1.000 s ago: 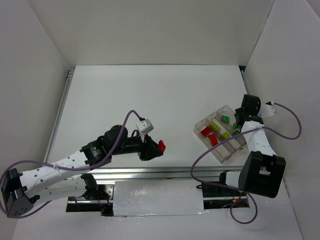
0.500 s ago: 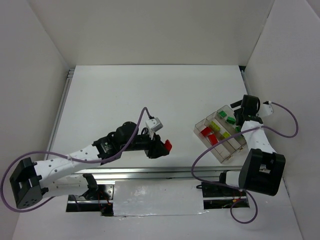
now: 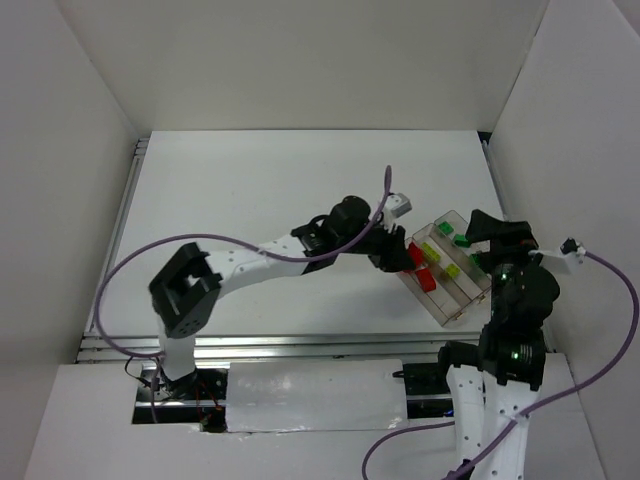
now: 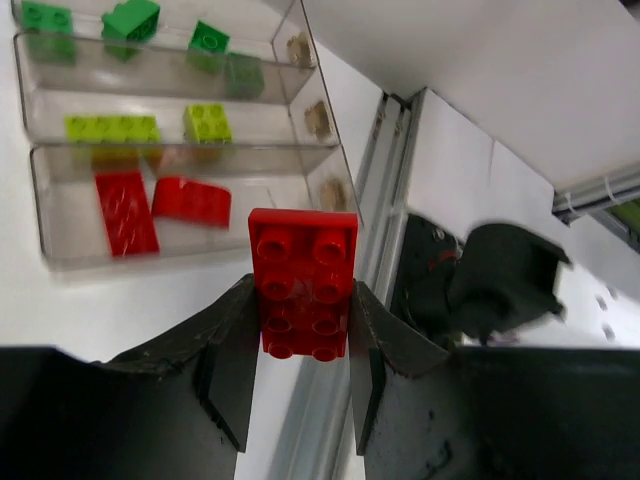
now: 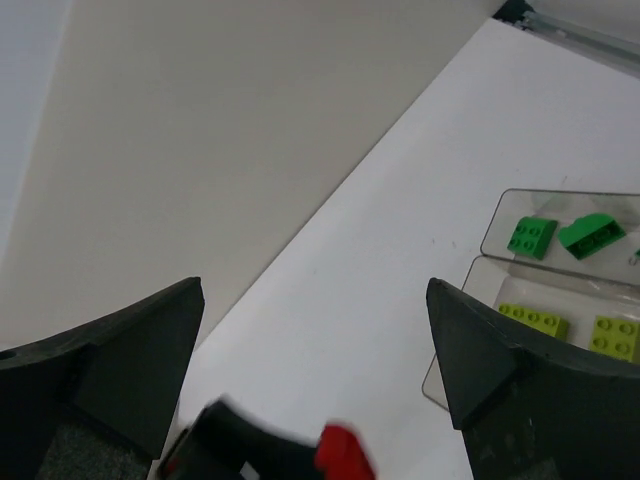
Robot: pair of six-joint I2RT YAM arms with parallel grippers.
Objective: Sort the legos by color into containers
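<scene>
My left gripper is shut on a red lego and holds it just short of the clear three-compartment tray. In the top view that lego hangs at the tray's left end. The tray's compartments hold two red legos, yellow-green legos and dark green legos, one colour each. My right gripper is wide open and holds nothing, raised beside the tray's far right side. Its view shows green legos and yellow-green ones.
White walls close in the table on three sides. A metal rail runs along the near edge, and a second rail lines the left side. Purple cables loop from both arms.
My left arm has swung right from mid-table to the tray, carrying the red lego. My right gripper opened, let a green lego drop into the tray, and drew back upward.
</scene>
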